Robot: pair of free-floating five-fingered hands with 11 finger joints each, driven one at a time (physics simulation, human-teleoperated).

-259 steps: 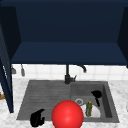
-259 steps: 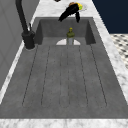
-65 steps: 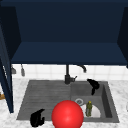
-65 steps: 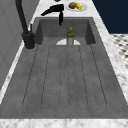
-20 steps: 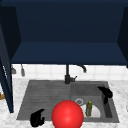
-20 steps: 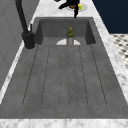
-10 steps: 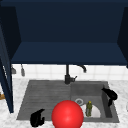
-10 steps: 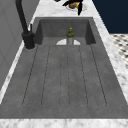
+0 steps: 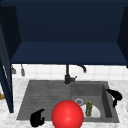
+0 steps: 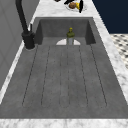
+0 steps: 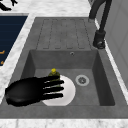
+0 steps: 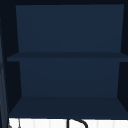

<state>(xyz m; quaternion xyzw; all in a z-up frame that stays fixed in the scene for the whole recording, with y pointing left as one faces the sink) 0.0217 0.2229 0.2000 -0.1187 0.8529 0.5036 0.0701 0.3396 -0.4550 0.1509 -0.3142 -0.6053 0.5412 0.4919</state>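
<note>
A small green bottle point(image 9: 89, 108) stands upright on a white plate point(image 9: 96, 113) in the sink basin point(image 9: 86, 90); the bottle point(image 11: 53, 74) and plate point(image 11: 65, 96) also show from the right. My right hand point(image 9: 115, 96) hovers over the basin's right rim, open and holding nothing. In the right side view this hand point(image 11: 26, 91) points its straight fingers point(image 11: 53, 88) over the plate, toward the bottle. My left hand point(image 9: 37, 118) hangs idle at the front left corner of the sink, fingers relaxed. A big red ball point(image 9: 67, 114) shows in front of the sink in the front view only.
A black faucet point(image 9: 67, 75) rises behind the basin. The ribbed draining board point(image 10: 65, 75) lies left of it. A dish of food point(image 10: 74, 5) rests on the marble counter right of the sink. Dark blue cabinet shelves point(image 12: 65, 56) hang above.
My right hand has drifted rightward, from above the basin near the faucet to the basin's right rim. The left hand, bottle and ball have stayed put.
</note>
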